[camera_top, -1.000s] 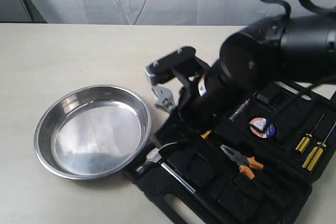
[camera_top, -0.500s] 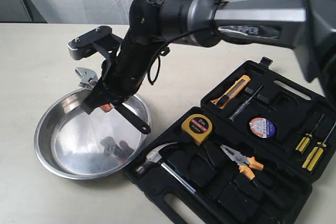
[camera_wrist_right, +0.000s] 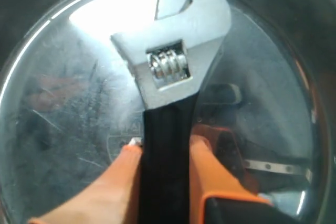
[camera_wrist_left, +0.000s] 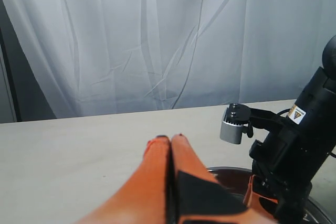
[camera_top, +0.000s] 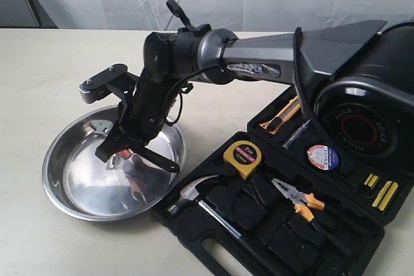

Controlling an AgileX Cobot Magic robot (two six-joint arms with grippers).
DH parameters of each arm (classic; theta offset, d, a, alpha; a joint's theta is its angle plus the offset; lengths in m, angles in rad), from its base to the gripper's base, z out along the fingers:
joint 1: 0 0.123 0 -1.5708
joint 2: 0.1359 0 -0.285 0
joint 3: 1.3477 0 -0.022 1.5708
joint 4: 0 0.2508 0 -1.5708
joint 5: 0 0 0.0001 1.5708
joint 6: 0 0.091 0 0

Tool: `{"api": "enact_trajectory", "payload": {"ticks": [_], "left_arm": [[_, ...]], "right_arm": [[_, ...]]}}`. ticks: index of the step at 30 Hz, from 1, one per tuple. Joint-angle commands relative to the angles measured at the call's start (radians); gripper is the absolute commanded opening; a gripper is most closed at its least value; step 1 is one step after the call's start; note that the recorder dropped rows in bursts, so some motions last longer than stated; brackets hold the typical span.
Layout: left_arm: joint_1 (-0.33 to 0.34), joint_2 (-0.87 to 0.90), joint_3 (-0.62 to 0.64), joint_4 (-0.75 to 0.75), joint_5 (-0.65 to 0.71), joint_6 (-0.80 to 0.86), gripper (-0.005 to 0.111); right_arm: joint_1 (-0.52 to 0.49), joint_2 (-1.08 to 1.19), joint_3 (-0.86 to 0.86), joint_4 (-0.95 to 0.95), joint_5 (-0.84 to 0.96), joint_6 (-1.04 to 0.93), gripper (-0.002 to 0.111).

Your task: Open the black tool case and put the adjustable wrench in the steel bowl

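Observation:
The steel bowl sits at the left of the table, and its scratched bottom fills the right wrist view. My right gripper reaches across into it, shut on the black handle of the adjustable wrench. The wrench's silver head hangs low over the bowl's far-left side, above the bottom. The black tool case lies open at the right. My left gripper is shut on nothing, held high above the table, well away from the bowl's rim; the exterior view does not show it.
The open case holds a claw hammer, a yellow tape measure, orange-handled pliers, yellow screwdrivers and a utility knife. The right arm spans the middle of the table. A white curtain hangs behind.
The right gripper has carried the wrench leftwards from over the case to the bowl, then lowered it down into the bowl.

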Motion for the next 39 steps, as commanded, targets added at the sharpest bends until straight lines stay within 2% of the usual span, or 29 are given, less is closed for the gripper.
{"api": "enact_trajectory", "payload": {"ticks": [1,3,6,17,20,25,27,35,39], "left_arm": [[-0.006,-0.005,0.002,-0.008,0.001,-0.003,0.0],[-0.006,-0.005,0.002,-0.008,0.001,-0.003,0.0],[-0.006,-0.005,0.002,-0.008,0.001,-0.003,0.0],[-0.006,-0.005,0.002,-0.008,0.001,-0.003,0.0],[-0.006,-0.005,0.002,-0.008,0.001,-0.003,0.0],[-0.006,-0.005,0.002,-0.008,0.001,-0.003,0.0],[-0.006,-0.005,0.002,-0.008,0.001,-0.003,0.0],[-0.006,-0.005,0.002,-0.008,0.001,-0.003,0.0],[-0.006,-0.005,0.002,-0.008,-0.001,-0.003,0.0]], "right_arm": [[0.007,0.013,-0.01,0.01,-0.027,-0.01,0.015],[0.007,0.013,-0.01,0.022,-0.034,-0.01,0.031],[0.007,0.013,-0.01,0.024,-0.035,-0.01,0.048],[0.007,-0.068,-0.012,0.055,-0.002,-0.01,0.05],[0.007,-0.129,-0.012,0.055,-0.012,-0.008,0.04],[0.007,-0.23,-0.012,0.052,-0.001,-0.008,0.006],[0.007,-0.264,-0.012,0.051,0.032,-0.008,-0.001],[0.007,-0.388,-0.01,0.018,0.174,-0.008,-0.001],[0.007,-0.492,0.034,0.013,0.187,-0.004,-0.001]]}}
